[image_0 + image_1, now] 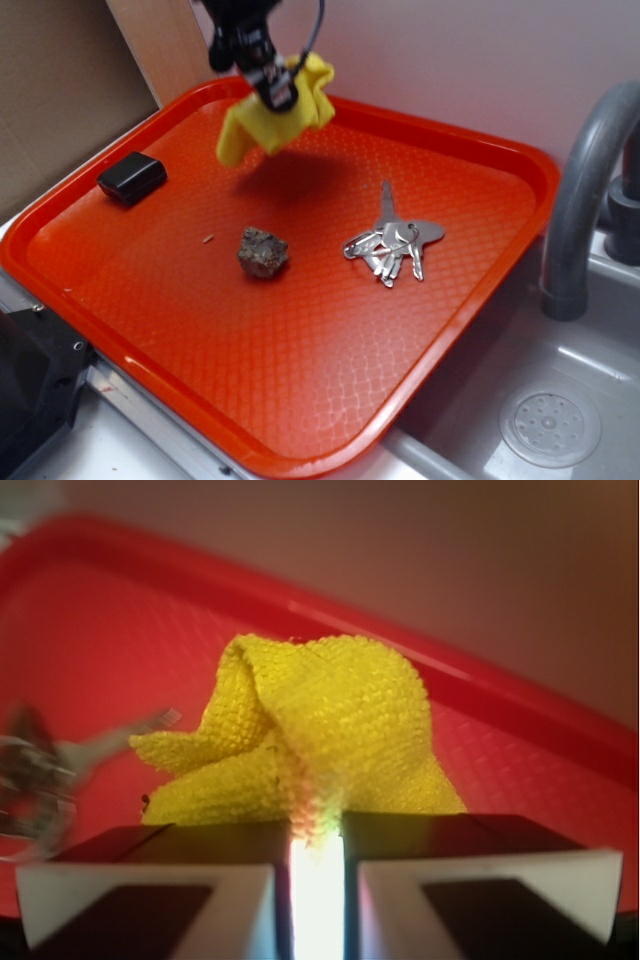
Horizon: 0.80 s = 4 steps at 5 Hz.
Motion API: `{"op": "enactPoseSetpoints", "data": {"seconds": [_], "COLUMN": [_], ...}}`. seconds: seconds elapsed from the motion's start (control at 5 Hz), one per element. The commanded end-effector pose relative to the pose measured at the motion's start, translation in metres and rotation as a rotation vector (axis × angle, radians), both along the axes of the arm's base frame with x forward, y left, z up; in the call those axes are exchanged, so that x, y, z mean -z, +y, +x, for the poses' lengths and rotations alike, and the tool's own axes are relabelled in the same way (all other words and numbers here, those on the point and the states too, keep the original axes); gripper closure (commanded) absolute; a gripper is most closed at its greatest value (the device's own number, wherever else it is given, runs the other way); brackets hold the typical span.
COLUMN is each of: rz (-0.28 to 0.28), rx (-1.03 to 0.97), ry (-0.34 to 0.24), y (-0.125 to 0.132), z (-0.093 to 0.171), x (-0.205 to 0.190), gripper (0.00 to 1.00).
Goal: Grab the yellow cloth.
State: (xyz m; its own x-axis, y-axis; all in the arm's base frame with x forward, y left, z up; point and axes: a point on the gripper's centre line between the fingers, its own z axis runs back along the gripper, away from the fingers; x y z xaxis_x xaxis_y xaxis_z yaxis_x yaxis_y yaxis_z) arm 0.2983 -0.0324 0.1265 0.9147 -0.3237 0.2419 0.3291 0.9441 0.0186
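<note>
The yellow cloth [275,120] hangs bunched above the far part of the orange tray [300,390], lifted off its surface with a shadow beneath it. My gripper [277,93] is shut on the cloth's upper fold. In the wrist view the yellow cloth [310,735] fills the middle, its fabric pinched in the narrow slit between the two fingers, where my gripper [317,830] holds it. The cloth's lower corners droop freely.
On the tray lie a bunch of keys [393,243], a small brown rock [262,252] and a black box [132,178] near the left rim. A grey faucet [585,190] and a sink with a drain [550,425] stand to the right. A wall rises behind.
</note>
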Motion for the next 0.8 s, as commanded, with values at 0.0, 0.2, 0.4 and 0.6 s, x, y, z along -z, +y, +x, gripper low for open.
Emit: {"op": "enactPoseSetpoints", "data": {"seconds": [0.0, 0.2, 0.4, 0.6], "rz": [-0.029, -0.02, 0.001, -0.021], "rx": [0.041, -0.019, -0.21, -0.252], "ry": [-0.036, -0.036, 0.173, 0.188], "y": [-0.028, -0.043, -0.052, -0.042], "z": [0.002, -0.008, -0.02, -0.034], "x": [-0.059, -0.073, -0.085, -0.083], "gripper": [1.0, 1.0, 1.0, 1.0]}}
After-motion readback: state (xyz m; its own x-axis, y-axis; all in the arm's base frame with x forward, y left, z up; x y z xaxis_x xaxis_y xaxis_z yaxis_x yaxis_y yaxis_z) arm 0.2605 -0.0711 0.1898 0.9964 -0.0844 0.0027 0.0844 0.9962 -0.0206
